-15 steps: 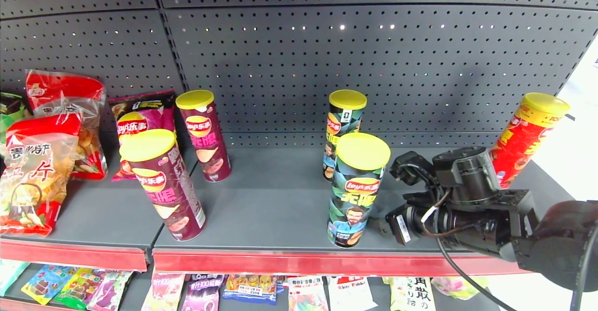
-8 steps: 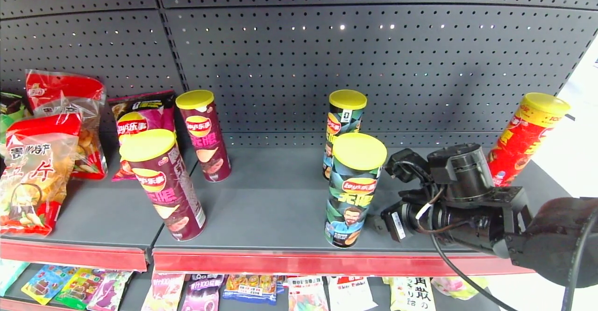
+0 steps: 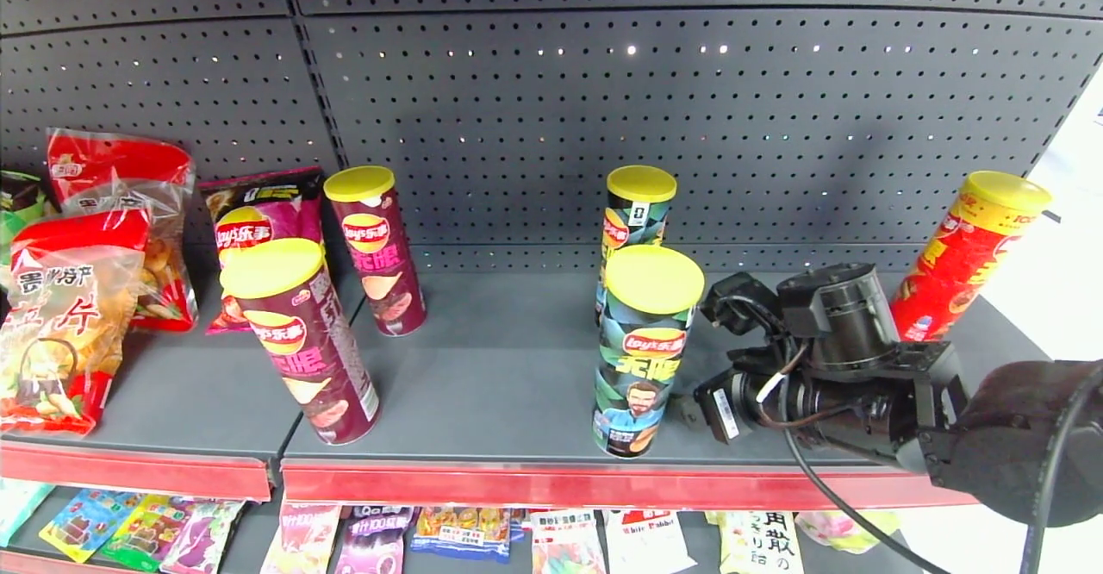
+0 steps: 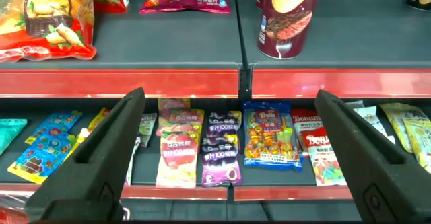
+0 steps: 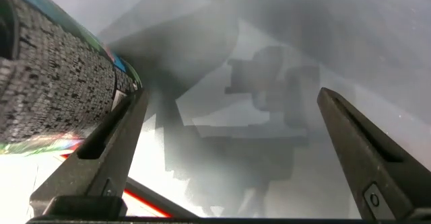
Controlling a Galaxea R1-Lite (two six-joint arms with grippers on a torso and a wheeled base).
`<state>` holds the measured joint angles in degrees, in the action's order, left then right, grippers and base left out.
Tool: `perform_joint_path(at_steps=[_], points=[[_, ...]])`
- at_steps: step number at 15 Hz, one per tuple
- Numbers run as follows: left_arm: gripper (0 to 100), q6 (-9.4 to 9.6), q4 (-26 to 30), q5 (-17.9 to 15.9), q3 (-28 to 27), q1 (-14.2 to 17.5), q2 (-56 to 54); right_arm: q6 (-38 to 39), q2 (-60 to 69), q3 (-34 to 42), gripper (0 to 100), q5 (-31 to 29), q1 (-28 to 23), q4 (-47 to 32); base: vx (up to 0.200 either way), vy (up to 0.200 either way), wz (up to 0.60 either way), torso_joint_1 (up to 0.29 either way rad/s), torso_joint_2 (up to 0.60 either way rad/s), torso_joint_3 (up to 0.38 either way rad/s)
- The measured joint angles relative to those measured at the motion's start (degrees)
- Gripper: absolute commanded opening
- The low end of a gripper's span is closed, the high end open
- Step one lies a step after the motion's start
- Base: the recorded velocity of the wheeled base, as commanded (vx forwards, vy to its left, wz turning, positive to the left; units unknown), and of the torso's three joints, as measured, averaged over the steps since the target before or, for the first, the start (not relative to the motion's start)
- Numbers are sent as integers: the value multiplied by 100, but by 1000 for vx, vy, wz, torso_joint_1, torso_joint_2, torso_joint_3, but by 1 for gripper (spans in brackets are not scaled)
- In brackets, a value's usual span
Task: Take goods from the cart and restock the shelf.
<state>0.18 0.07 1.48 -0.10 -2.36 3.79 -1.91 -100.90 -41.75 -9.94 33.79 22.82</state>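
While the left gripper [image 4: 229, 95] hangs level with the lower shelf, beneath the red shelf edge [image 3: 517, 481], its jaws are wide apart and empty. Just behind that edge, left of its middle, stands a maroon can [image 3: 302, 341]. Right of its middle stands the green can [image 3: 646, 350], upright. The right gripper [image 5: 232, 97] sits just right of the can with its jaws spread, gripping nothing. One finger is close beside the can's wall, but I cannot tell if they touch. The can is probably light, stiff, slick and tippy, so grip it gently at mid-body.
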Motion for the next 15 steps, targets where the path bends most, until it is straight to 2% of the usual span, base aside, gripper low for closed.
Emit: perform_joint_path(at_steps=[10,15], points=[[100,0,2,-2,0,0,0,0,-32,-6,100,-7,-20,5,0,0,0,0,0,0],[100,0,2,0,0,0,1,184,495,356,100,-76,-293,-5,0,0,0,0,0,0]])
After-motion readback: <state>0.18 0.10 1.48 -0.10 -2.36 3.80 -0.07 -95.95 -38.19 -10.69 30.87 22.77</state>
